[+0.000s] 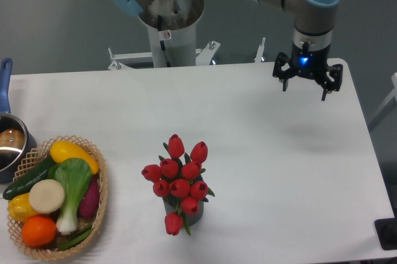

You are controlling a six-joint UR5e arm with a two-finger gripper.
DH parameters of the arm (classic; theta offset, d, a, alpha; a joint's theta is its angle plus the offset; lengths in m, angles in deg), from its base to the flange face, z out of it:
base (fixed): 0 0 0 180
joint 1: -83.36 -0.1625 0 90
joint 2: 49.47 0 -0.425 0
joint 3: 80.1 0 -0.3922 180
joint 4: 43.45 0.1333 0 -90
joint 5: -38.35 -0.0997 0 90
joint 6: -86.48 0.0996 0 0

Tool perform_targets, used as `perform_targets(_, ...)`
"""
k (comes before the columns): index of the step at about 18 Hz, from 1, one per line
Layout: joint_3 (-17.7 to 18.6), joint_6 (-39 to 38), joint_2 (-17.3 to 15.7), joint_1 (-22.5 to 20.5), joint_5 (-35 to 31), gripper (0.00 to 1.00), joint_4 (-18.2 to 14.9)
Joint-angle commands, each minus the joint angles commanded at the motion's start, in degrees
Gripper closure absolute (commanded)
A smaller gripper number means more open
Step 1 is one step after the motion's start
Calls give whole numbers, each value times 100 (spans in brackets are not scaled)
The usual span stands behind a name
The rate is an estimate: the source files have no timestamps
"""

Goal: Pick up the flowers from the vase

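**Arm high at the far right, tulips standing in the vase near the front**

Fixed camera: The gripper (304, 80) hangs above the far right part of the white table (260, 152), pointing straight down, with a blue light glowing on its body. Its dark fingers (285, 77) are spread apart and hold nothing. It is well apart from the flowers (178, 177), which stand at the near middle of the table.

The flowers are a bunch of red tulip buds with green leaves, standing upright in the vase (188, 211), a small dark grey cup of which only a part shows under the blooms. One bud droops over the near side of the vase rim, lower than the others. The two tallest buds rise at the far side of the bunch.

At the near left corner a woven basket (98, 183) sits on the table, filled with produce: a yellow squash, a dark green cucumber, a pale round piece, a leafy green with a white stalk, an orange and a red-purple vegetable. Just beyond the basket, at the left edge, a metal pot (11, 145) with a blue handle is partly cut off by the frame. The arm's grey mounting column (166, 28) stands behind the far edge of the table.
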Motion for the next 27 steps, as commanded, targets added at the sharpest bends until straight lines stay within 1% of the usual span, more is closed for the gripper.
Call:
perform_targets(1, 26, -18, 0, 1, 333, 0, 131)
perform_targets(3, 193, -314, -17, 1, 1097, 0, 578)
perform_targets(4, 246, -543, -17, 1, 1379, 0, 824)
perform_targets(5, 264, -650, -17, 9, 1547, 0, 957)
perform_targets(8, 211, -668, -17, 36, 1882, 0, 985)
perform_targets(9, 176, -686, 9, 131, 2057, 0, 985)
perform_targets(12, 228, -703, 105, 299, 2873, 0, 985)
perform_targets(13, 229, -703, 175, 343, 3050, 0, 993)
perform_targets(14, 237, -703, 211, 361, 3130, 0, 994)
perform_targets(16, 237, -686, 229, 536, 3166, 0, 1002)
perform_targets(18, 141, -686, 412, 651, 3349, 0, 1011)
perform_targets(19, 80, -677, 457, 668, 3603, 0, 1011)
perform_targets(21, 27, -686, 667, 712, 4270, 0, 1011)
perform_targets(22, 35, -695, 703, 721, 4456, 0, 1011)
perform_targets(27, -8, -686, 914, 914, 4607, 0, 1011)
